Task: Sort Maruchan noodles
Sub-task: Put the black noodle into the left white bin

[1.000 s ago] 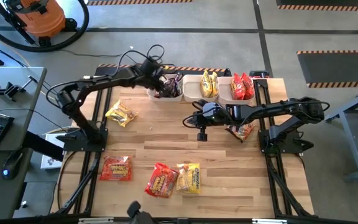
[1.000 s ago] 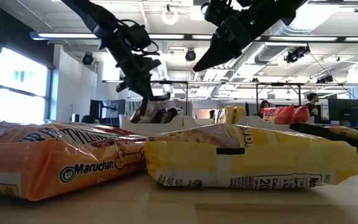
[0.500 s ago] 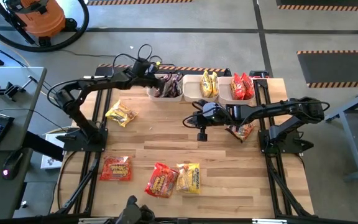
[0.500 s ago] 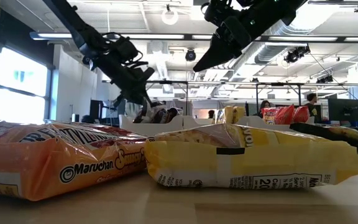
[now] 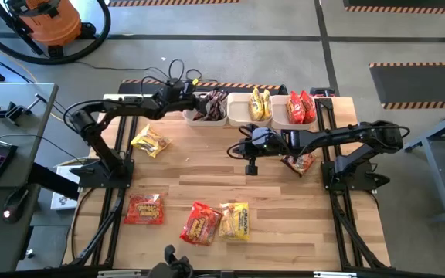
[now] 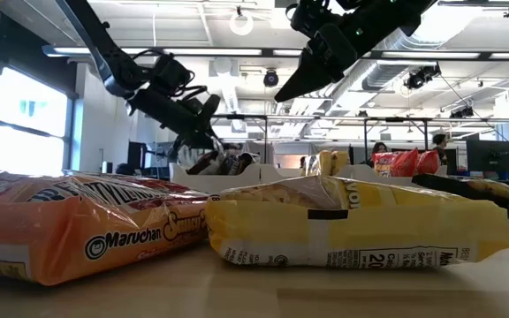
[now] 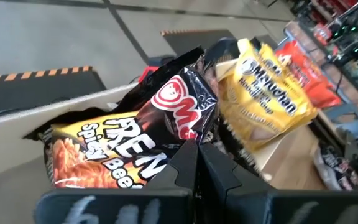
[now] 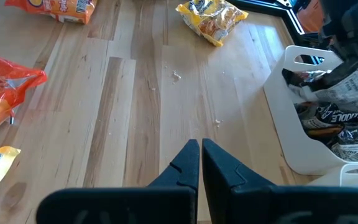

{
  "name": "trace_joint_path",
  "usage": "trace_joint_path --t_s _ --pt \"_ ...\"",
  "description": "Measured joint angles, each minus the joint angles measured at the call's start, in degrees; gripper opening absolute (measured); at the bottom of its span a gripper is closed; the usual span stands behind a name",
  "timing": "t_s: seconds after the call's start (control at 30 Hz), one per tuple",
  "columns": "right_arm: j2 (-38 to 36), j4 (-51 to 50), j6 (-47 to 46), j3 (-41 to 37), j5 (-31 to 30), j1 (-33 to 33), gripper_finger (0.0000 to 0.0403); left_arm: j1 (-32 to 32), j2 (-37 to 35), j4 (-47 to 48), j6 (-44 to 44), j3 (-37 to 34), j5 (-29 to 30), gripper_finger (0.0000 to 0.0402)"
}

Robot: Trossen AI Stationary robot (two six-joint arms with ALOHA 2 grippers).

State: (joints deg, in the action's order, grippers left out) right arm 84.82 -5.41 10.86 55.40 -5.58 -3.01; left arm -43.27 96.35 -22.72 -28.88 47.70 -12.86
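Observation:
Three white bins stand along the far edge. The left bin (image 5: pixel 207 120) holds dark Maruchan noodle packets (image 7: pixel 135 137), the middle one yellow packets (image 5: pixel 259 104), the right one red packets (image 5: pixel 301 108). My left gripper (image 5: pixel 191 106) is shut at the left bin's left end, slanting down at the dark packets. My right gripper (image 5: pixel 249 166) hangs shut above the table's middle, holding nothing. Loose packets lie flat on the wood: yellow (image 5: pixel 150 141) at the left, red (image 5: pixel 144 208), red (image 5: pixel 200 222) and yellow (image 5: pixel 235 220) near the front, and a dark one (image 5: pixel 300 162) under the right arm. My left gripper's shut fingertips (image 7: pixel 188 155) stand right at the face of the dark "Spicy Beef" packet (image 7: pixel 166 146) in the left bin, coming at it on a slant from the table's left. Whether they touch it, I cannot tell.
Bare wood (image 5: pixel 207 174) lies between the bins and the front packets. Black frame rails (image 5: pixel 118 193) run along both table sides. Close to the low camera lie an orange-red packet (image 6: pixel 78 221) and a yellow one (image 6: pixel 352 221).
My left gripper has shifted only slightly at the left bin. It has tipped from pointing steeply down to a shallower slant and has rolled somewhat. It stays shut.

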Motion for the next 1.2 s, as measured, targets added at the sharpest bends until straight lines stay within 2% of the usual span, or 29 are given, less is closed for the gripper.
trace_joint_path --t_s 0.2,0.4,0.53,0.67,0.8,0.97,1.07,1.2 --pt "0.0 0.0 0.1 0.0 0.0 0.0 0.0 1.4 0.4 0.4 4.5 -0.1 0.5 0.0009" --pt "0.0 0.0 0.0 0.0 0.0 0.0 0.0 1.7 0.0 0.6 9.5 0.0 0.4 0.0053" --pt "0.0 -0.2 -0.1 0.0 0.0 0.0 0.0 1.2 -1.4 4.2 12.2 1.4 -0.1 0.0081" --pt "0.0 -0.5 -0.1 0.0 0.0 0.0 0.0 0.9 -4.6 12.3 17.9 4.2 0.0 0.0091" --pt "0.0 -0.6 -0.1 0.0 0.1 0.0 0.0 0.9 -9.3 21.4 24.0 6.6 3.6 0.0087" --pt "0.0 -0.8 0.1 0.0 0.1 0.0 0.0 0.5 -13.3 37.9 30.6 9.5 15.6 0.0064" --pt "0.0 -0.7 0.1 0.0 0.2 0.0 0.0 -0.5 -12.4 43.8 32.1 9.7 20.5 0.0038" --pt "0.0 -0.3 0.3 0.0 0.2 0.0 0.0 -1.6 -7.4 44.8 33.8 9.7 20.3 0.0006"
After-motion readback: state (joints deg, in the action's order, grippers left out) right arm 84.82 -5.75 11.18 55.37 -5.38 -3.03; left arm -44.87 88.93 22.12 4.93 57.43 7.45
